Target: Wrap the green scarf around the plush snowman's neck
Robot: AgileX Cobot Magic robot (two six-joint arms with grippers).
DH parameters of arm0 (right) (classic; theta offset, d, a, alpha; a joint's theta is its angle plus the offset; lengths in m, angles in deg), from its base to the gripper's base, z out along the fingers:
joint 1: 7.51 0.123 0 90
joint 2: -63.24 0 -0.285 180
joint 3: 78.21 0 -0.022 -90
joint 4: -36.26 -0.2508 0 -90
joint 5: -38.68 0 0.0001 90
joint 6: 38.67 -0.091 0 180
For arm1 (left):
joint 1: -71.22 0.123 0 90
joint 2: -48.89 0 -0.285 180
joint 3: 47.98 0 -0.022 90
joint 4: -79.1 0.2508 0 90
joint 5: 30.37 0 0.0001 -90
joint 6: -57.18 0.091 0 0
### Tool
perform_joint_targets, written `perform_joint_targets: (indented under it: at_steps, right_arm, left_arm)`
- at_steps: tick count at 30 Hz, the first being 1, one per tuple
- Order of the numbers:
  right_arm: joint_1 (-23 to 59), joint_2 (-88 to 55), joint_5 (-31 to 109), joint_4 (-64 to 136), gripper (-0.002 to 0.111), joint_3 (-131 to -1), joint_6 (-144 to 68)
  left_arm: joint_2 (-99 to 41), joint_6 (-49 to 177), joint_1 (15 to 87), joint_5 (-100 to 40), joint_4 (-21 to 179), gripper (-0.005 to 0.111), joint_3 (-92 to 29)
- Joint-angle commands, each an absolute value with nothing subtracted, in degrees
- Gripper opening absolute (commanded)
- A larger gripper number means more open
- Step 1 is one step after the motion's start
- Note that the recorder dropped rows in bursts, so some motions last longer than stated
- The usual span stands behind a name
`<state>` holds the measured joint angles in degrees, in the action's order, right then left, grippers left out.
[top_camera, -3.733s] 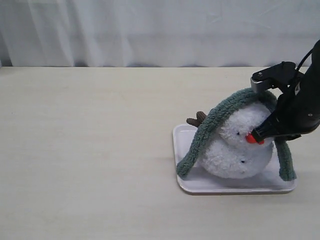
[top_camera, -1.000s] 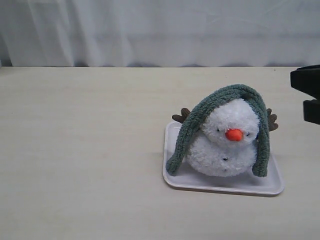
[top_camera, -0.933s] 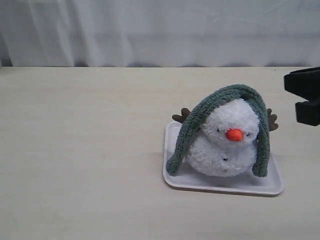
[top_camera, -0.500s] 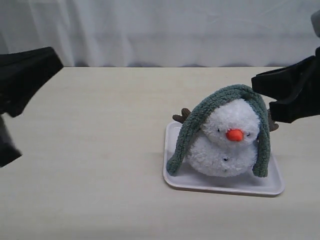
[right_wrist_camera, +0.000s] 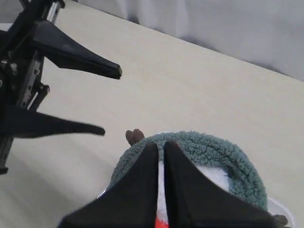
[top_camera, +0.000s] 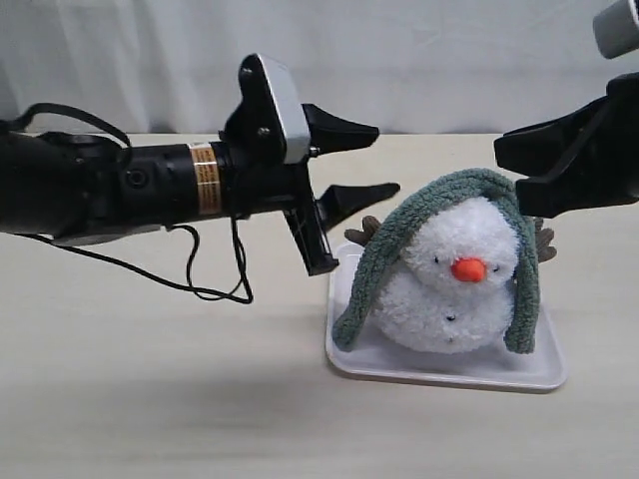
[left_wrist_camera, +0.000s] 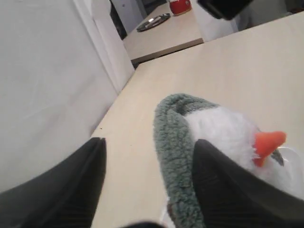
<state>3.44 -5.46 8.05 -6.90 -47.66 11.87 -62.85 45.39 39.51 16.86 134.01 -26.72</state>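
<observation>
1. Half a second ago the left arm sat at the scene's left edge. It has since swung in, and its black left gripper [top_camera: 387, 158] is now just beside the snowman. The black right gripper [top_camera: 509, 172] has barely shifted.
2. The left gripper's [left_wrist_camera: 149, 141] fingers are spread wide and hold nothing. Its wrist view shows the scarf-covered head in the gap ahead.
3. The right gripper's [right_wrist_camera: 160, 145] fingers are pressed together and empty, close above the head's right side.
4. A fluffy white plush snowman [top_camera: 454, 289] with an orange carrot nose [top_camera: 466, 268] sits upright on a white rectangular tray [top_camera: 439, 367] on a pale wooden table [top_camera: 150, 379].
5. A long, fuzzy dull-green fleece scarf [top_camera: 399, 225] lies over the top of the head, not in the neck crease [top_camera: 424, 281]. Its ends hang down either side to the tray.
</observation>
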Motion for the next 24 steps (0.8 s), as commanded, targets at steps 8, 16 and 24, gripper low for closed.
perform_joint_targets:
  at_steps: [8, 16, 24]
  right_arm:
    - [3.3, -6.4, 8.8, -6.4, 0.004, -47.9, 12.7]
    - [3.3, -10.2, 8.9, -6.5, 0.004, -47.7, 13.2]
    - [3.3, -14.4, 11.2, -4.8, 0.004, -46.9, 13.7]
  left_arm:
    - [-72.6, 46.7, 37.2, 20.1, 130.5, 0.059, -31.0]
    - [-75.0, 46.7, 37.2, 23.1, 130.2, 0.059, -31.0]
    - [-76.7, 47.0, 37.2, 22.9, 128.9, 0.032, -31.0]
